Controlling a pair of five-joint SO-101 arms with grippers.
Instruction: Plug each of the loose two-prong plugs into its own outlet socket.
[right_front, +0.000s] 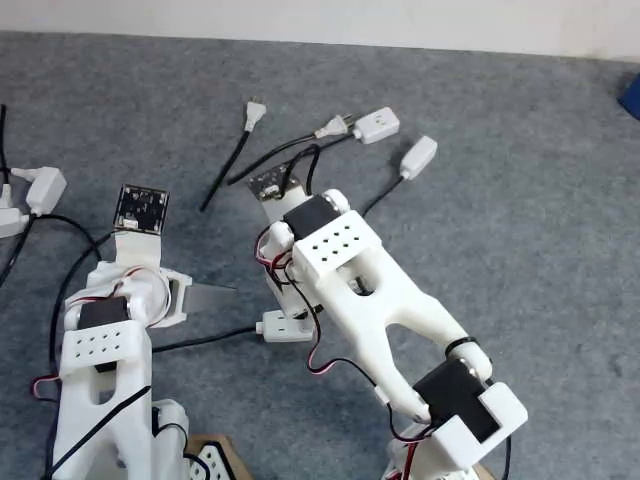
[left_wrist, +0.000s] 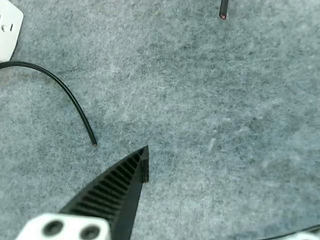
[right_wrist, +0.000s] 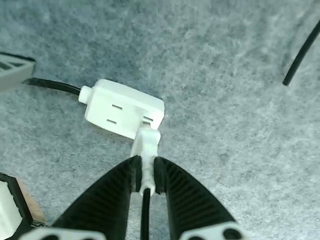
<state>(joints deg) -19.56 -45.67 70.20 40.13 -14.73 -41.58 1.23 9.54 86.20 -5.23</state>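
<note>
My right gripper (right_wrist: 146, 165) is shut on a white two-prong plug (right_wrist: 146, 144), whose front end sits at the slots in the top face of a white outlet block (right_wrist: 122, 109). In the high view that outlet block (right_front: 285, 327) lies on the grey carpet under the right arm. My left gripper (right_front: 200, 296) hovers low over bare carpet, open and holding nothing. One of its black fingers (left_wrist: 125, 185) points near a cut black cable end (left_wrist: 93, 144). A loose plug (right_front: 254, 112) on a black cord lies at the back.
At the back, another plug (right_front: 332, 127) meets a white outlet (right_front: 377, 124), and a further white outlet (right_front: 418, 156) lies to its right. More white outlet pieces (right_front: 40, 188) sit at the left edge. A blue object (right_front: 630, 95) is at the far right.
</note>
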